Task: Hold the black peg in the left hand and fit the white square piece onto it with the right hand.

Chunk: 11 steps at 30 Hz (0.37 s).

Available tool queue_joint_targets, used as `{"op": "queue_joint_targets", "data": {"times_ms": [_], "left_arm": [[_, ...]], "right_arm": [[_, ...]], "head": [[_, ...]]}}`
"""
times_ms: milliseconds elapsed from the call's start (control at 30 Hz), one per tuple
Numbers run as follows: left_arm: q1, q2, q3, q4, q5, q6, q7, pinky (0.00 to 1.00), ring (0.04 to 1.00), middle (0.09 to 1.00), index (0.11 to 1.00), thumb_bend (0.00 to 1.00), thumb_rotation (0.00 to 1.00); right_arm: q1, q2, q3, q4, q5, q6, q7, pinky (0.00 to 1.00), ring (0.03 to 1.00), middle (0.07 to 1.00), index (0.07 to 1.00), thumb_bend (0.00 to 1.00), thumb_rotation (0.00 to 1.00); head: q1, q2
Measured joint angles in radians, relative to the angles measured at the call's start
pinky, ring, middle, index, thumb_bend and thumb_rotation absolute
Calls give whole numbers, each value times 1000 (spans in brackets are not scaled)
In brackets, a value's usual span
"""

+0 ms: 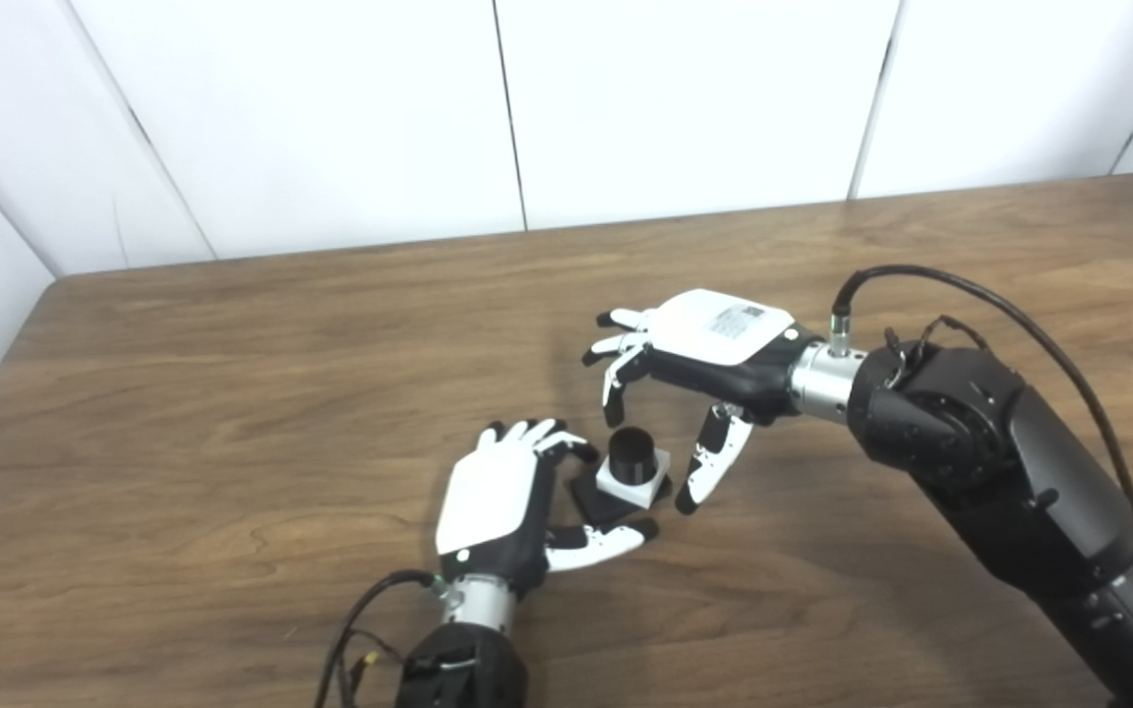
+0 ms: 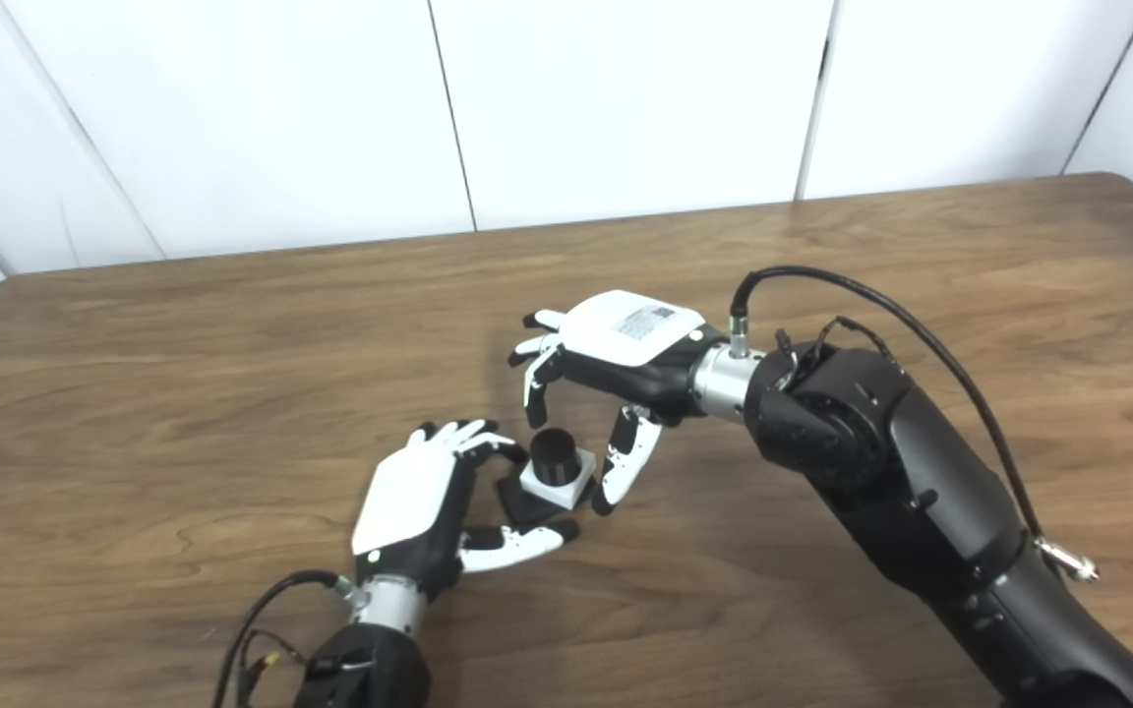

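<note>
Two hands are seen over a brown table (image 1: 232, 393) with a wood-grain surface, and both arms are cut off by the lower edge of the pictures. Part of the black peg (image 1: 632, 455) is hidden: only its short round top, smooth and matte, is seen to rise through the white square piece (image 1: 634, 478), while a flat black base is seen below and to the left of the white piece. Whether the white piece is fully seated on the base cannot be told, though the corner toward the left hand (image 1: 493, 506) is in view beside that hand's fingers. The left hand has a glossy white back and black fingertips; its fingers (image 1: 566, 444) are curled toward the left edge of the base and its thumb is stretched out near the front, so the base seems to be touched lightly, but a firm hold cannot be confirmed. The right hand (image 1: 699, 369) is held just above and behind the peg, palm down, with its fingers spread and bent downward and its thumb pointing down beside the right corner of the white piece, without visible contact. Nothing is held by it. A black cable is looped over the right wrist.
</note>
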Motion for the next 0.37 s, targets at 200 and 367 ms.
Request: {"op": "queue_joint_targets", "data": {"times_ms": [200,367], "left_arm": [[14,39,56,-28,-28,-1,-9,1000,976,941,943,975,601],[18,50,81,-63,-62,-3,-21,1000,985,971,995,981,600]], "right_arm": [[0,-11,-16,0,-2,41,14,959,1000,930,760,1000,255],[0,-21,-31,-1,-2,83,24,952,1000,945,815,1000,262]], "head": [[-5,-6],[-6,-11]]}}
